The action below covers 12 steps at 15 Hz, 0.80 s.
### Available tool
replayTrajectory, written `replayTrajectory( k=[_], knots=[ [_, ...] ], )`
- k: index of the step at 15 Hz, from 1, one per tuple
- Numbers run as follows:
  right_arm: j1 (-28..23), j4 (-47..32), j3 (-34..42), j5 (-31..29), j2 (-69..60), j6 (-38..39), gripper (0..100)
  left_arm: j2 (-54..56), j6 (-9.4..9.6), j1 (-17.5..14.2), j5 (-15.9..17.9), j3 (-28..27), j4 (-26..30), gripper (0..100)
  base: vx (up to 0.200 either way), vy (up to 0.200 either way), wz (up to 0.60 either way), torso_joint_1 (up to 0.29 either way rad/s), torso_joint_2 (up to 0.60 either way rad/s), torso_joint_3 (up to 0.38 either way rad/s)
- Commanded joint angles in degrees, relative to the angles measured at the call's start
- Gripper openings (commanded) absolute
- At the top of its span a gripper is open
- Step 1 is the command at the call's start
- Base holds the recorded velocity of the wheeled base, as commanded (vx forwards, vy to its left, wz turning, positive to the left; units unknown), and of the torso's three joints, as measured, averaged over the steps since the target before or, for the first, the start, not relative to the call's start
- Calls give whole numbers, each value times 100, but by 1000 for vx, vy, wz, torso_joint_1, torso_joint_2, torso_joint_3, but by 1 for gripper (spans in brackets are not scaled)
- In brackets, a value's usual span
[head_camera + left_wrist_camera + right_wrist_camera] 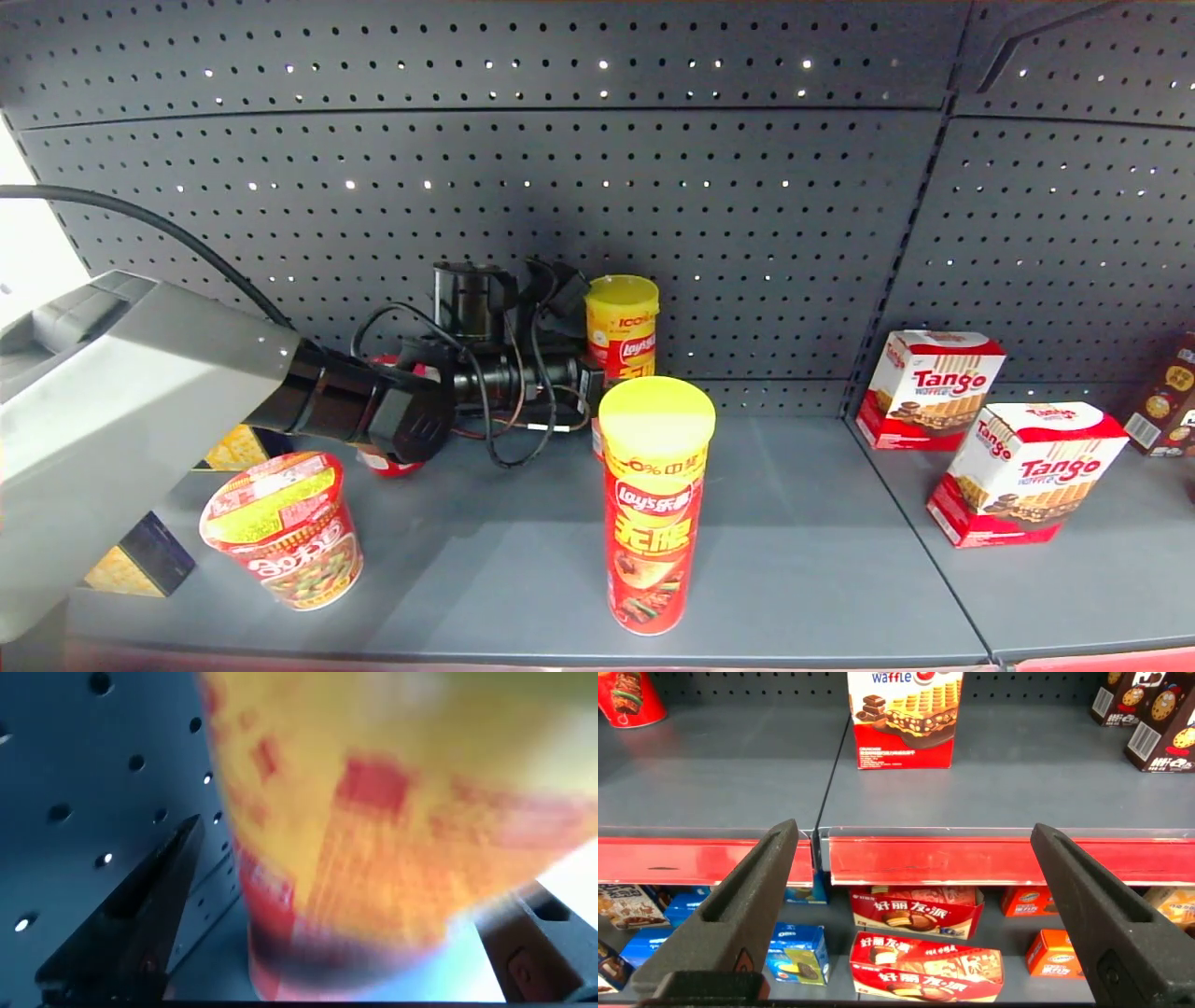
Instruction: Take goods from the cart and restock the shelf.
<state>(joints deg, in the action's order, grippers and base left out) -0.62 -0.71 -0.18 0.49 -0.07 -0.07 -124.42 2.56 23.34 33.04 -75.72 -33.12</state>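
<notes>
Take the front can (653, 504), which stands upright near the edge of the shelf (803, 541), as your reference. The rear can (622, 322) stands directly behind it, close to the perforated back panel, with its long axis vertical. The left end effector (364, 863) comes in level from behind and to the left of the front can, and its fingers (140, 924) straddle the lower half of the rear can. In the left wrist view a strip of back panel shows between one finger and the can wall. Treat this end effector as open around the can, not clamped on it. The left arm is the nearer one by far. Any next move, whether closing or backing out, should probably follow the arm's own line so the upright can is not tipped toward the front can. The right end effector (915, 831) is spread wide and holds nothing. It faces the shelf's red front edge, well to the right of the front can.
</notes>
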Motion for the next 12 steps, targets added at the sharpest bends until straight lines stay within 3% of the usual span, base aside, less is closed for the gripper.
replayTrajectory(
  k=[1,5,12],
  knots=[
    [1,0,1,4,7,-1,100,392,8,-32,1,312,-28,100,0,0,0,0,0,0],
    [1,0,1,4,7,-1,100,963,412,-260,1,962,7,100,0,0,0,0,0,0],
    [1,0,1,4,7,-1,100,2062,456,-445,-289,1824,34,100,0,0,0,0,0,0]
  ],
)
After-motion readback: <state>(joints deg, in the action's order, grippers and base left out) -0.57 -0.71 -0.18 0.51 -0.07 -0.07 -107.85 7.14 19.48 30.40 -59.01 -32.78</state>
